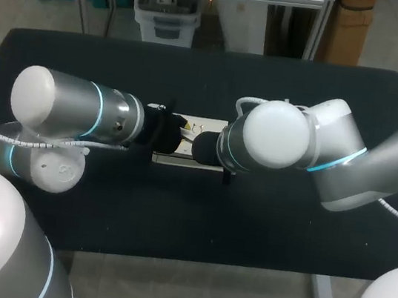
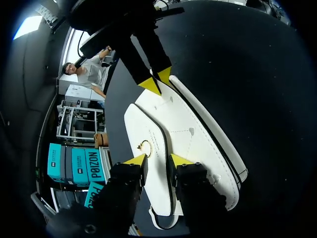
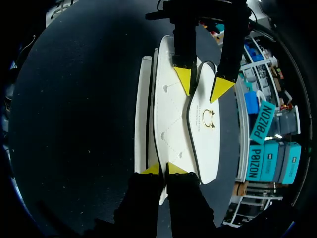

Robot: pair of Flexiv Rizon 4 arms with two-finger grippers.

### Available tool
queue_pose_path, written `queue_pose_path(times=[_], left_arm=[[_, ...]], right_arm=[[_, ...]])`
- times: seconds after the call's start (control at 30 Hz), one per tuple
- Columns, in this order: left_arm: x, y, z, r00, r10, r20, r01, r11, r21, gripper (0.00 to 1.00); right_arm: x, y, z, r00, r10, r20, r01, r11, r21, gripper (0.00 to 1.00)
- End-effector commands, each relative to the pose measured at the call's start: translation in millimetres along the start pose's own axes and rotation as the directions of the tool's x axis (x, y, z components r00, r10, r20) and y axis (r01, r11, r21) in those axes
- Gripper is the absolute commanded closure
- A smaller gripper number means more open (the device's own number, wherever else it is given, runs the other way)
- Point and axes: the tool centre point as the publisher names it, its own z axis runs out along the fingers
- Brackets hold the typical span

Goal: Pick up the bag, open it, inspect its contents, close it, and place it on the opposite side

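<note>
Nearest the lens in the left wrist view, our left gripper (image 2: 158, 160) is standing open. Its yellow tips are sitting apart, one on either side of the black-trimmed edge of the flap (image 2: 141, 124), without pinching it. In the right wrist view, our right gripper (image 3: 163, 169) is squeezing its tips almost together on the end rim of the bag (image 3: 173, 114), clamping it there.

The bag is white and is lying flat on the table (image 1: 284, 229) with its flap folded over the body. A gold ring (image 2: 144, 147) is showing on the flap, just ahead of the left gripper's fingers. A narrow white strip (image 3: 142, 109) is running along the body's long side, opposite the flap.

In the head view we are seeing the bag at the middle of the black table, mostly hidden under the two grippers, which are facing each other from its opposite ends. Our left arm (image 1: 71, 104) is entering from 9 o'clock and our right arm (image 1: 283, 135) from 3 o'clock.
</note>
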Motion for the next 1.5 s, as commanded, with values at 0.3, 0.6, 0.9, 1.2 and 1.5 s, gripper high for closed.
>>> queue_pose_path(times=[0.3,0.6,0.9,1.2,1.5], left_arm=[[-10.7,18.0,7.8,0.996,-0.092,-0.008,0.093,0.995,0.034,1.0],[-20.3,29.1,-9.9,0.989,-0.141,-0.032,0.144,0.977,0.159,1.0],[-39.4,38.1,-31.1,0.973,-0.212,-0.092,0.227,0.951,0.21,1.0],[-44.0,39.5,-31.9,0.959,-0.239,-0.149,0.267,0.941,0.209,0.74],[-32.9,38.6,-24.1,0.95,-0.251,-0.187,0.291,0.93,0.226,0.36]], right_arm=[[3.0,0.7,4.6,1.0,0.0,0.004,0.0,1.0,-0.001,1.0],[3.0,0.7,4.6,1.0,0.0,0.004,0.0,1.0,-0.001,1.0],[3.0,0.7,4.6,1.0,0.0,0.004,0.0,1.0,-0.001,1.0],[3.0,0.7,4.6,1.0,0.0,0.004,0.0,1.0,-0.001,1.0],[3.0,0.7,4.6,1.0,0.0,0.004,0.0,1.0,-0.001,1.0]])
